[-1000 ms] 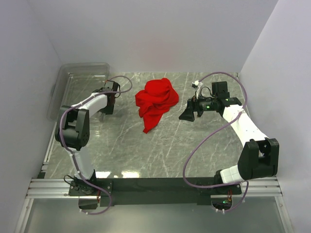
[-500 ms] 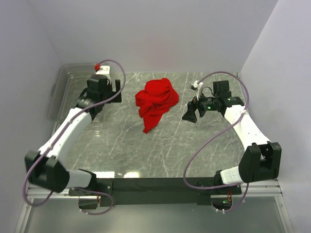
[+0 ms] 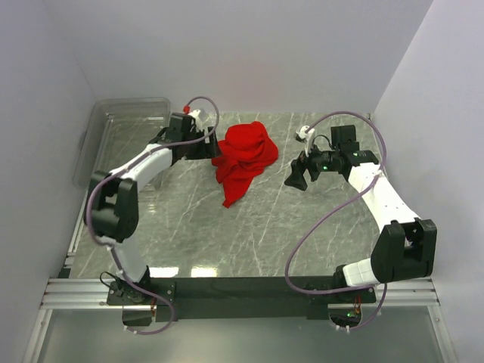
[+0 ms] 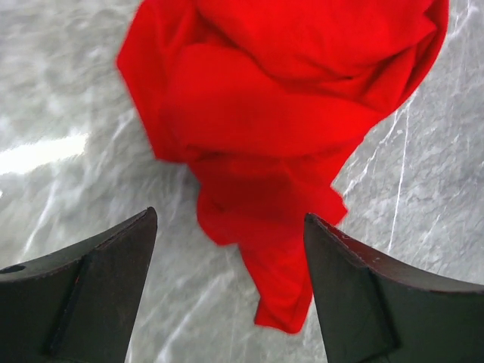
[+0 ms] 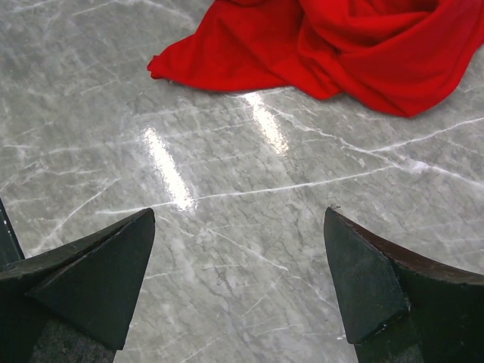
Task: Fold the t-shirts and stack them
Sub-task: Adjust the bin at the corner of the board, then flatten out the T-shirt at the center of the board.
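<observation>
t-shirt point(image 3: 242, 157) still crumpled. left gripper point(image 3: 205, 144) just swung in to its 9 o'clock edge, wide open, empty; right gripper point(image 3: 296, 179) at 3 o'clock, same. grasp likely next.

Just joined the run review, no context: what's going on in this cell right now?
Two arms are working on a red t-shirt, which lies crumpled in a heap toward the far middle of the marble table. Nothing is folded yet. The left gripper is open, right beside the heap's left edge and pointed at it. The right gripper is open too, over bare table just short of the shirt's other side. Neither holds anything.
</observation>
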### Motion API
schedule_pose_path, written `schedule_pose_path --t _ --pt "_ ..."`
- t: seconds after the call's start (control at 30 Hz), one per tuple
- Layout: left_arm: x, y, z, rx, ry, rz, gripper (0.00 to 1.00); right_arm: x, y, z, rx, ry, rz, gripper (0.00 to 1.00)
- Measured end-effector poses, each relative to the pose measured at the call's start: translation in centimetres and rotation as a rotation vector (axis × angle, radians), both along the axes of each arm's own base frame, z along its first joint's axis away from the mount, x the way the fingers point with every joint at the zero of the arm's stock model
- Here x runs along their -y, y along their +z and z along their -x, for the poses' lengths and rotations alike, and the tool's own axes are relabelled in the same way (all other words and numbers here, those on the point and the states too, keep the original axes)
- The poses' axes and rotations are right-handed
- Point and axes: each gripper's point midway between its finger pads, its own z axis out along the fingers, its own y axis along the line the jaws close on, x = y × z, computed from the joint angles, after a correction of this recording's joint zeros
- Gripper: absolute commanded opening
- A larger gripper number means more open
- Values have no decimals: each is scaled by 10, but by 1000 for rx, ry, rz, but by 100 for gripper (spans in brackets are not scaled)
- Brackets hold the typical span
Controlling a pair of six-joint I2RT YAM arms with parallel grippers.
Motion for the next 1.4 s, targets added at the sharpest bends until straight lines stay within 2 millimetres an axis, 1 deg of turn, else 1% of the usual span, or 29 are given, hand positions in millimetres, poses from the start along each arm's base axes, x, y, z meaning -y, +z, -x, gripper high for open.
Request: schedule_pose_path --t 0.1,0.27,0.4,0.57,0.6,0.77,0.87,0.93,1.0,1.07,1.1,1.17,1.27,1.33,1.4 --pt "11 -11 -11 -11 -43 -5 84 1 1 -2 6 -5 6 98" --pt "26 -6 -30 69 -129 -66 83 1 3 -2 5 -8 5 98" --pt "24 -8 -38 138 -194 -169 80 1 3 -1 -7 -15 -2 98" --pt "18 -22 -40 158 -277 -276 78 0 3 -1 -25 -28 -12 98" --pt "17 -26 -41 155 -291 -293 74 0 3 -1 -27 -29 -14 98" --pt "18 -41 -51 139 -338 -337 67 0 4 0 -40 -40 -21 98" --pt "23 -48 -58 132 -362 -343 67 0 4 -1 -43 -46 -24 98" --pt "24 -55 -59 116 -371 -344 61 1 4 -1 -47 -52 -26 98" --pt "24 -61 -59 100 -377 -343 44 1 4 -1 -50 -55 -28 98" --pt "25 -66 -59 87 -386 -343 21 2 4 -1 -50 -57 -28 98" --pt "26 -68 -59 75 -390 -343 1 2 4 -1 -50 -57 -28 98" --pt "25 -68 -58 65 -391 -344 1 2 4 -1 -50 -58 -28 98" --pt "26 -60 -58 79 -381 -337 1 3 4 -2 -50 -60 -27 98" --pt "24 -49 -55 96 -365 -331 1 3 4 -2 -49 -60 -25 98" --pt "22 -26 -48 125 -345 -314 1 3 3 -2 -48 -62 -23 98"
